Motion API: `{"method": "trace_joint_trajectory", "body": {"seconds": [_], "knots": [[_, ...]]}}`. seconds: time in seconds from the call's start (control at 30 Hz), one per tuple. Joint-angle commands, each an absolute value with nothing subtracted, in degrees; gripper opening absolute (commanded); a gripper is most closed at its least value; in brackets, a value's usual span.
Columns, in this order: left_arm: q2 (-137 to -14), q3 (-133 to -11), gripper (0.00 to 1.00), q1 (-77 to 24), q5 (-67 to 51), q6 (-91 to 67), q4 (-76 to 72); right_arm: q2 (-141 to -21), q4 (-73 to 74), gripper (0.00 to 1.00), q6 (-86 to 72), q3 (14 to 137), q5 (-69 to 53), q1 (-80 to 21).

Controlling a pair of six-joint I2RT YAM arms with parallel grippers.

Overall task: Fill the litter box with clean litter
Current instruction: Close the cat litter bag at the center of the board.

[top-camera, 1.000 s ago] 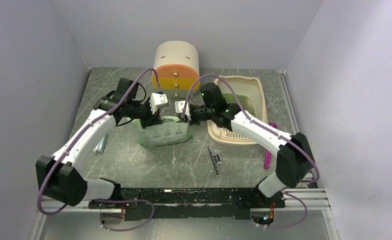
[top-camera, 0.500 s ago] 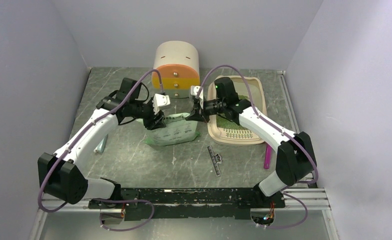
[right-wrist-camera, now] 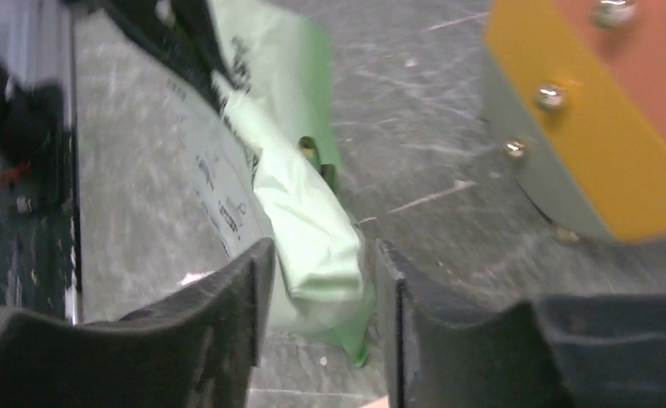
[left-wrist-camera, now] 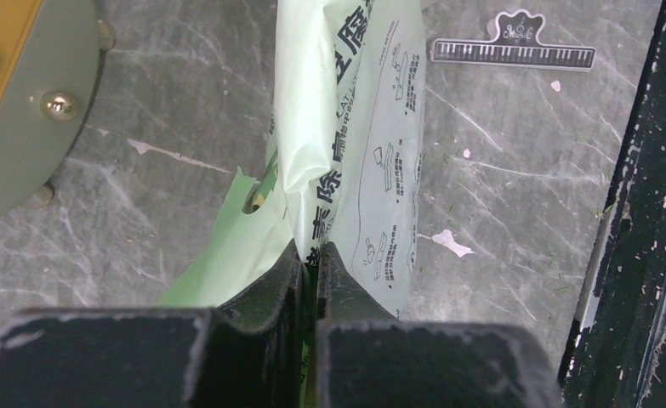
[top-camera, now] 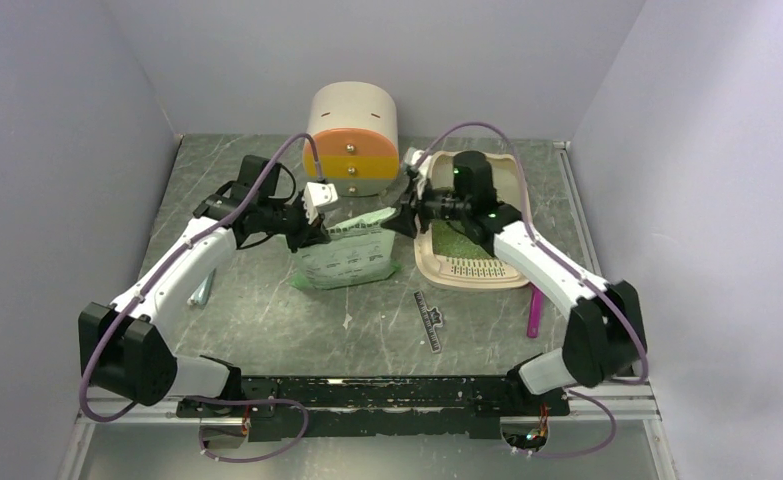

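Note:
The green printed litter bag (top-camera: 352, 255) stands on the table between the arms. My left gripper (top-camera: 312, 232) is shut on its upper left edge; in the left wrist view the fingertips (left-wrist-camera: 310, 255) pinch the bag's film (left-wrist-camera: 372, 127). At the bag's right corner my right gripper (top-camera: 399, 218) hangs open, its jaws apart on either side of the bag's corner (right-wrist-camera: 316, 229) without clamping it (right-wrist-camera: 325, 280). The beige litter box (top-camera: 470, 282) lies to the right under the right arm. A patch of light-green clean litter (top-camera: 449, 243) shows in it.
The round beige-and-orange drawer unit (top-camera: 354, 140) stands at the back centre, close behind both grippers. A magenta scoop (top-camera: 534, 305) lies right of the litter box. A piano-key clip (top-camera: 429, 318) lies in front of the bag, and a teal stick (top-camera: 202, 288) at the left.
The bag has shifted right and stands more upright. My right gripper has opened off the bag's right corner and moved back and right. The left gripper barely moved, shut on the bag.

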State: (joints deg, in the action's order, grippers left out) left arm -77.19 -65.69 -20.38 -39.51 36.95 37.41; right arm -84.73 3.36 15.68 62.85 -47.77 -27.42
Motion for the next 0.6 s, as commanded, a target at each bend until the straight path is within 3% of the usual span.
{"method": "trace_joint_trajectory", "body": {"seconds": [0.0, 0.13, 0.4, 0.57], "knots": [[-77.2, -65.5, 0.05, -17.1, -39.3, 35.1, 36.4, -75.9, -2.1, 0.55, -1.3, 61.5, -33.8, -25.7], [-77.7, -65.8, 0.05, -16.3, -40.9, 34.8, 35.5, -68.3, 9.1, 0.64, -13.1, 59.2, -25.1, -25.7], [-78.5, -65.9, 0.05, -16.3, -43.3, 34.7, 34.9, -51.4, 28.6, 0.65, -31.1, 44.5, -28.9, -25.6], [-79.0, -66.7, 0.05, -16.3, -44.0, 34.5, 35.6, -48.0, 38.1, 0.67, -35.6, 37.1, -21.7, -25.6]]}}
